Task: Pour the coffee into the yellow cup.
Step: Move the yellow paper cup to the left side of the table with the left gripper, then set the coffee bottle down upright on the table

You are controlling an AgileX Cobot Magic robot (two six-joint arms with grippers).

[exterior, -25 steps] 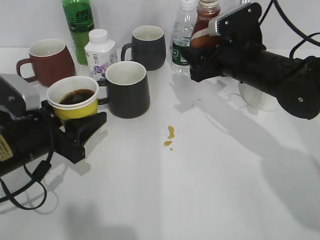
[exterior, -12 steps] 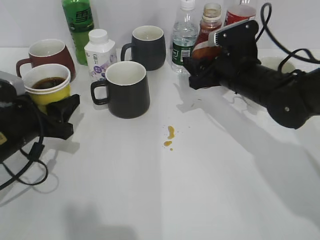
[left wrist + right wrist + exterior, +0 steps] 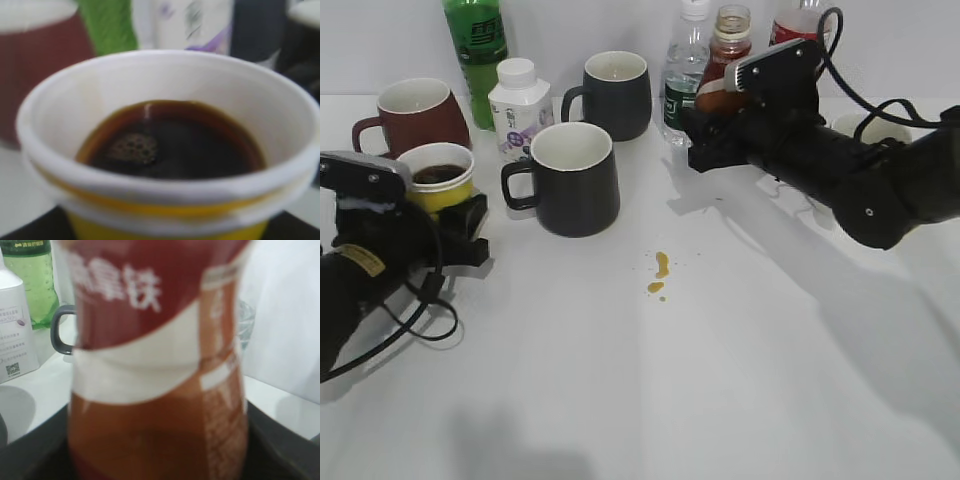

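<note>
Here, the left fingers [image 3: 445,215] grip the yellow cup [image 3: 437,178], thin paper with a white rolled rim, holding dark coffee at the far left. The right fingers [image 3: 705,135] clasp the curvy coffee bottle [image 3: 724,55] at the back, a little right of the middle. Amber drops [image 3: 660,270] spot the smooth white counter [image 3: 720,380].

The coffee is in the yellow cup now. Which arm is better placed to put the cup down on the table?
Left. The left gripper already holds the yellow cup, low near the table. The right gripper is far across, closed around the coffee bottle.
</note>
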